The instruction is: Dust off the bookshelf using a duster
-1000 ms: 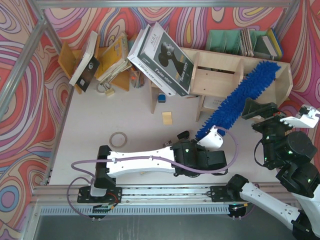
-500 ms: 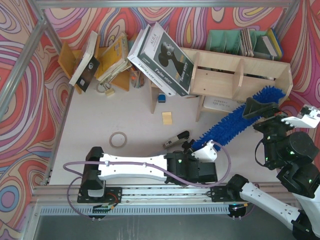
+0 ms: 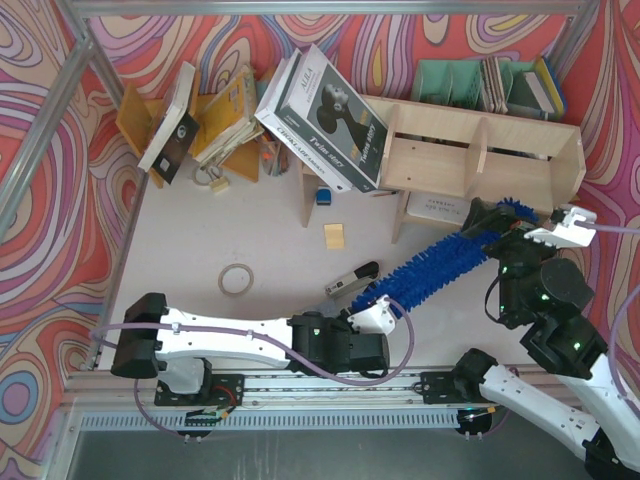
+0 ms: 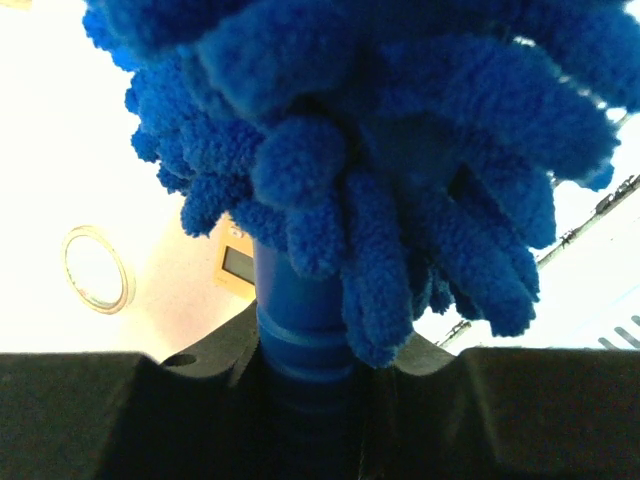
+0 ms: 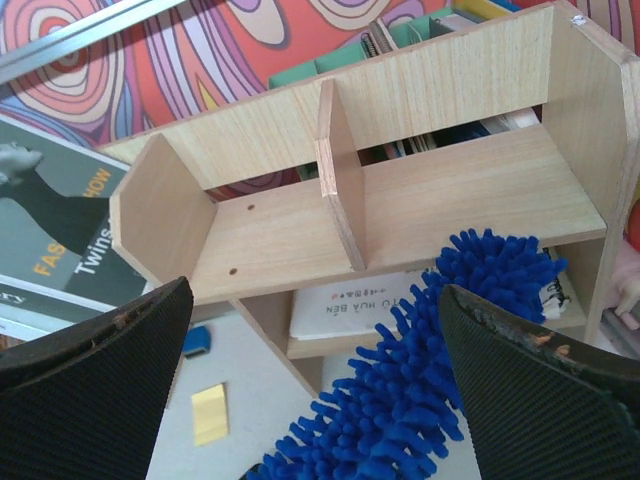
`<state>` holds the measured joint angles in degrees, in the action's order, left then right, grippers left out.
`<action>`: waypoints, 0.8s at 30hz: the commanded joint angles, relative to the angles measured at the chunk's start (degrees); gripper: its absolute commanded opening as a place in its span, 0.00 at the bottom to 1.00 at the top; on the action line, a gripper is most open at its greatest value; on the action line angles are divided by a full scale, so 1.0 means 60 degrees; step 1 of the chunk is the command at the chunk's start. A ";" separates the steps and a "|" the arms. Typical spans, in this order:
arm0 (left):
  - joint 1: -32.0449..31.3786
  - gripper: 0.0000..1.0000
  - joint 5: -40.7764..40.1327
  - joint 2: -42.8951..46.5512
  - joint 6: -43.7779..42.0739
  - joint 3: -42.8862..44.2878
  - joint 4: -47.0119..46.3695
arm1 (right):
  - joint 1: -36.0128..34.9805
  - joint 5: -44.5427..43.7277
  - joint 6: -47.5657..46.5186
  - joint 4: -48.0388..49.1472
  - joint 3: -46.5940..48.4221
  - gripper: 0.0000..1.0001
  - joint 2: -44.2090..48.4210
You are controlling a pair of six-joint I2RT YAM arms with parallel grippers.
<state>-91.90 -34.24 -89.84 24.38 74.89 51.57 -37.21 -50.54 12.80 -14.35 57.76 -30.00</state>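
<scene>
Left claw [image 4: 305, 365] clamps the duster [image 3: 440, 262] by its handle so the head stretches ahead into the bookshelf [image 5: 450, 210], while right claw [image 5: 320, 385] gapes wide, empty, above that head.

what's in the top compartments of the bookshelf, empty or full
Empty: both upper compartments of the bookshelf show bare wood either side of the divider. The lower shelf holds a white booklet, near the duster.

The long bright-blue fluffy duster [image 3: 440, 265] has swung down off the pale plywood bookshelf's [image 3: 450, 120] top board and now lies low before it. The left gripper [image 3: 372, 312] has drawn back from the bookshelf, and the right gripper [image 3: 512, 222] has moved slightly left along it.
</scene>
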 commanded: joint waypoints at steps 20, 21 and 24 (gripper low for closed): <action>0.0692 0.00 0.0761 -0.0486 -0.0711 -0.0325 -0.1296 | -0.0053 -0.0236 -0.2781 0.2580 -0.1404 0.99 0.0195; 0.0761 0.00 0.0901 -0.0461 -0.0733 -0.0368 -0.1324 | -0.0053 -0.0241 -0.2756 0.2582 -0.1439 0.99 0.0197; 0.0892 0.00 0.0708 -0.0415 -0.0654 -0.0410 -0.1319 | -0.0053 -0.0305 -0.2804 0.2652 -0.1562 0.99 0.0244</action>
<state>-87.53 -29.15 -93.08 19.99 72.88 46.28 -37.21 -52.05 -2.68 -0.73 49.21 -29.52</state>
